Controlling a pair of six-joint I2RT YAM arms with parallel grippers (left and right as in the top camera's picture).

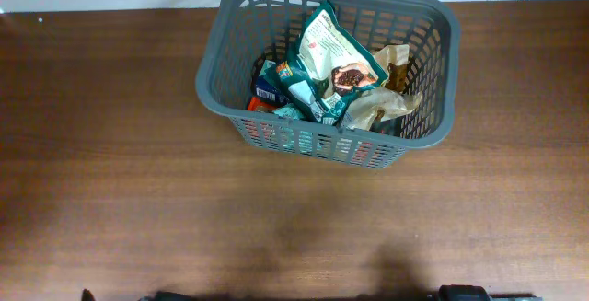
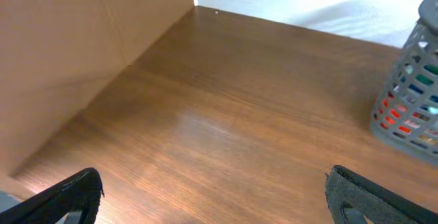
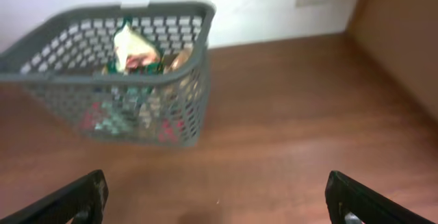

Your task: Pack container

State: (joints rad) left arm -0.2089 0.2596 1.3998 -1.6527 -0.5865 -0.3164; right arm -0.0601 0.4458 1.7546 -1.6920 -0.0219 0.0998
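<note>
— Where is the basket [image 1: 313, 140]?

— In the overhead view it stands on the brown wooden tabletop [image 1: 138, 181], in the upper middle of the frame, a little right of centre. Its far rim lies close to the top edge. It is dark grey, with slotted sides.

— What is in it?

— Snack packs, heaped loosely. A large white-and-teal bag [image 1: 331, 57] lies on top, tilted, with its upper end leaning toward the far wall. A crumpled tan pack [image 1: 391, 103] lies to its right, and a blue pack [image 1: 269, 89] sits lower left, with something orange [image 1: 258, 105] just below it. I cannot read any labels.

— And the left pincer [image 2: 213, 180]?

— Released. Its dark fingers [image 2: 65, 198] sit in the two lower corners of the left wrist view, spread wide over bare wood. The basket [image 2: 410, 107] shows only as a corner at the right edge, well apart from them. A plain brown panel [image 2: 68, 46] fills the upper left.

— The right pincer [image 3: 215, 183]?

— Also released, with its fingers [image 3: 363, 203] wide apart at the bottom of the frame. The basket [image 3: 137, 114] is at the upper left of the right wrist view, slightly blurred and clear of the fingers. The white-and-teal bag [image 3: 133, 46] shows above the near rim.
</note>
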